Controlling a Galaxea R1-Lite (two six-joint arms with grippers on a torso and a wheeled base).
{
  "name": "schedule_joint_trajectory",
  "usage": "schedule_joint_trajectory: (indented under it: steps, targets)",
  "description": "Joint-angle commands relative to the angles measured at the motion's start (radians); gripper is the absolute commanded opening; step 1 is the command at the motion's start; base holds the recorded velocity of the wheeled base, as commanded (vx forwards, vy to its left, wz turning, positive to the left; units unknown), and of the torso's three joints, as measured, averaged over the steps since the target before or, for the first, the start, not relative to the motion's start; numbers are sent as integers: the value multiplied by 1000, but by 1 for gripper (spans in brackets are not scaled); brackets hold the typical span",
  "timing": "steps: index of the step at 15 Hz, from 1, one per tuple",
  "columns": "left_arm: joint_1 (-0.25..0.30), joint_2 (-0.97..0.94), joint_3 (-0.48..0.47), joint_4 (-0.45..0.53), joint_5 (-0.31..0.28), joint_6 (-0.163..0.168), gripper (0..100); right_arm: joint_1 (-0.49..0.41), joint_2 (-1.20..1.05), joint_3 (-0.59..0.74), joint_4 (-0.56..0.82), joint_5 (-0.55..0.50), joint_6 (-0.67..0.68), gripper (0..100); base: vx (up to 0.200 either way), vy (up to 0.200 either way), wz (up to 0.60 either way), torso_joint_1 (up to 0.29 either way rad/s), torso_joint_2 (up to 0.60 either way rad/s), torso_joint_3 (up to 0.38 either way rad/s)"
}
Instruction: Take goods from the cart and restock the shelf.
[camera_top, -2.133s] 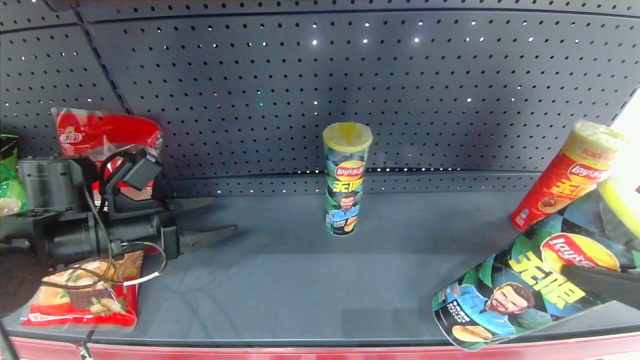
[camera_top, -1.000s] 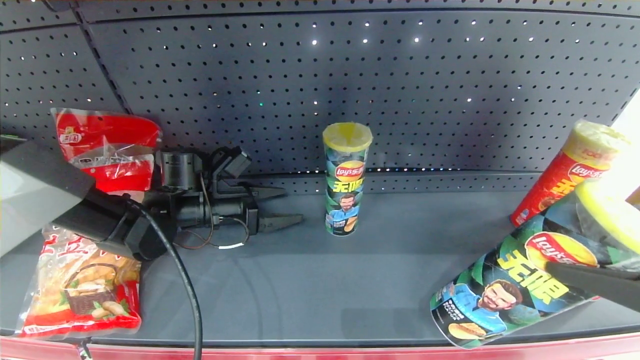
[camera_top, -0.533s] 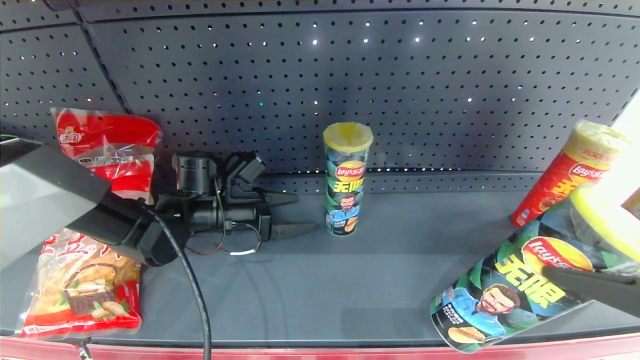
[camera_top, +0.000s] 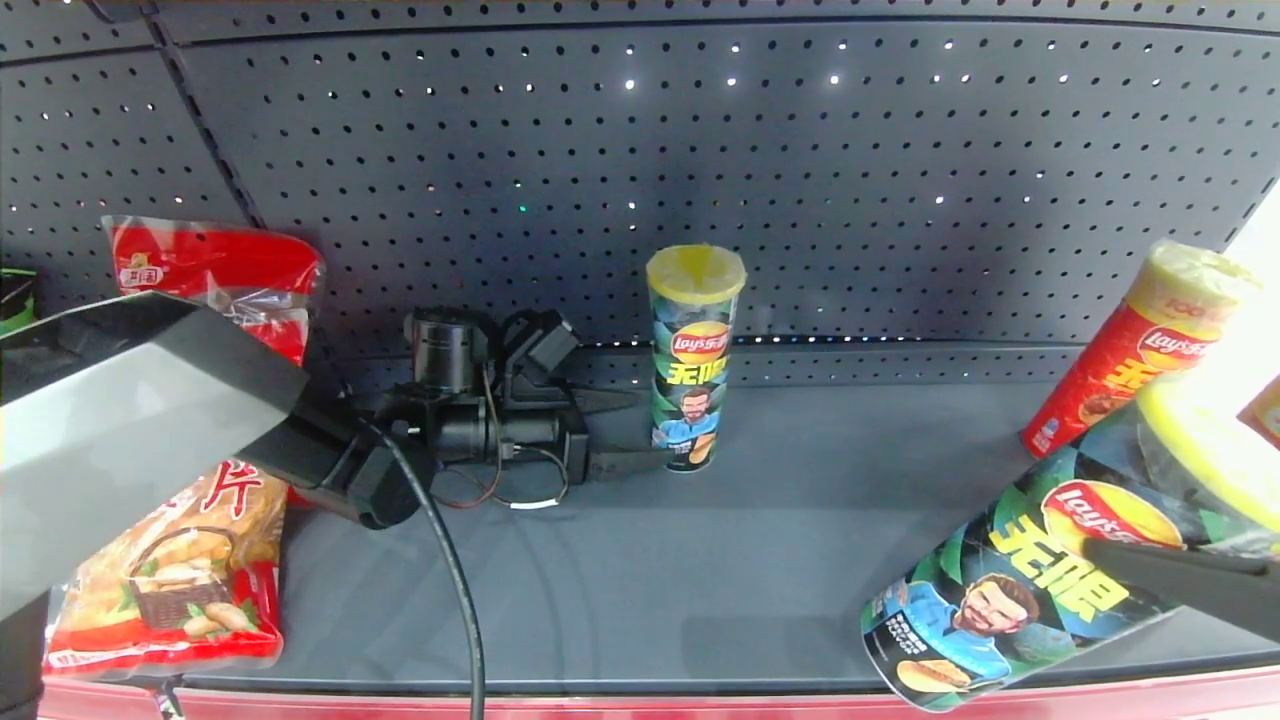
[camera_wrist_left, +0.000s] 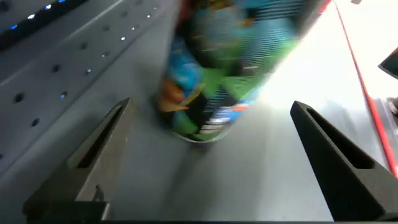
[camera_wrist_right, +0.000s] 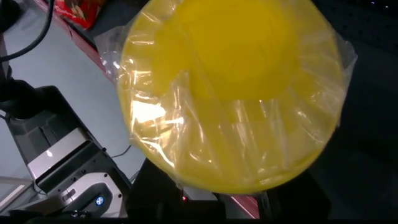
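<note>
A green chip can (camera_top: 693, 370) with a yellow lid stands upright at the middle back of the grey shelf (camera_top: 620, 570). My left gripper (camera_top: 655, 430) lies low on the shelf, open, one finger on each side of the can's base. The left wrist view has that can (camera_wrist_left: 211, 81) between the spread fingers (camera_wrist_left: 93, 155) of the left gripper (camera_wrist_left: 211, 155). At the front right my right gripper (camera_top: 1175, 545) is shut on a second green chip can (camera_top: 1030, 580), held tilted over the shelf's front edge. Its wrapped yellow lid (camera_wrist_right: 233, 93) faces the right wrist camera.
A red chip can (camera_top: 1130, 350) leans at the far right back. At the left, a red snack bag (camera_top: 210, 270) stands against the pegboard and a peanut bag (camera_top: 170, 570) lies near the front. Bare shelf lies between the standing can and the held one.
My left arm has moved right along the shelf, from beside the snack bags to the standing can, and its open fingers now flank the can's base. The held can shifted only slightly.
</note>
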Motion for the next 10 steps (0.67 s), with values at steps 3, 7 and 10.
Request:
schedule_joint_trajectory:
  steps: [3, 7, 10]
  targets:
    - [-26, 79, -48, -3, -1, -9, 100, 0, 2, 1, 0, 0, 0, 0, 0, 0, 0, 0, 0, 0]
    - [-44, 113, -73, -3, -1, -9, 100, -1, 1, 2, 0, 0, 0, 0, 0, 0, 0, 0, 0, 0]
    - [-84, 145, -113, -3, 0, -15, 100, -1, -2, 1, 0, -3, 0, 0, 0, 0, 0, 0, 0, 0]
